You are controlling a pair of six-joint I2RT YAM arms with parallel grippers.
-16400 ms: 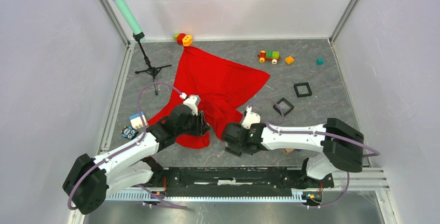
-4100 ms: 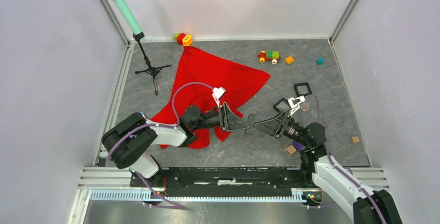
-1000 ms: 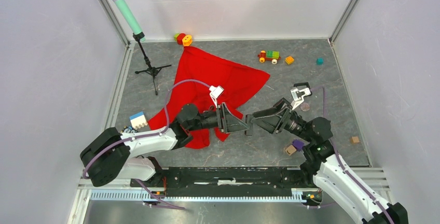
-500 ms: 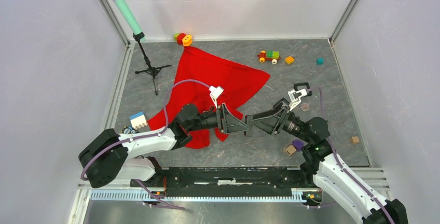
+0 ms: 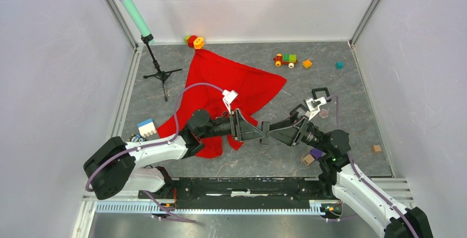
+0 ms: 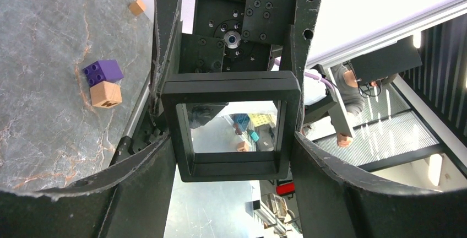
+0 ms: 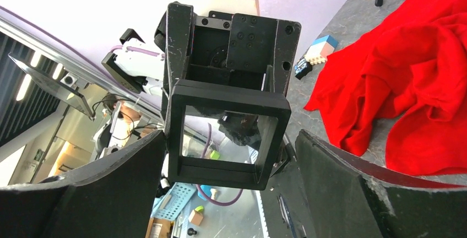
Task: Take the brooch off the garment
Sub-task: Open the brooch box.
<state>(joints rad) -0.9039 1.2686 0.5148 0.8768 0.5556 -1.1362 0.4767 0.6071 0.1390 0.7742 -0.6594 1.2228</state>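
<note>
Grippers are nose to nose above the desk (image 5: 352,84)! The left gripper (image 5: 258,134), spread wide, has its fingers against both sides of a black square frame (image 6: 231,88). The right gripper (image 5: 271,133), open wider, flanks it too; whether it grips, I cannot tell. The red garment (image 5: 231,81) lies rumpled behind them, apart from the frame.

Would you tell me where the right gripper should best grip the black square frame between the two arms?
By the two side bars of the black square frame, closing on their outer faces, coming head-on opposite the left gripper. Those bars are straight and parallel, the middle is open, and the right gripper flanks them. Who clamps it now, I cannot tell.
</note>
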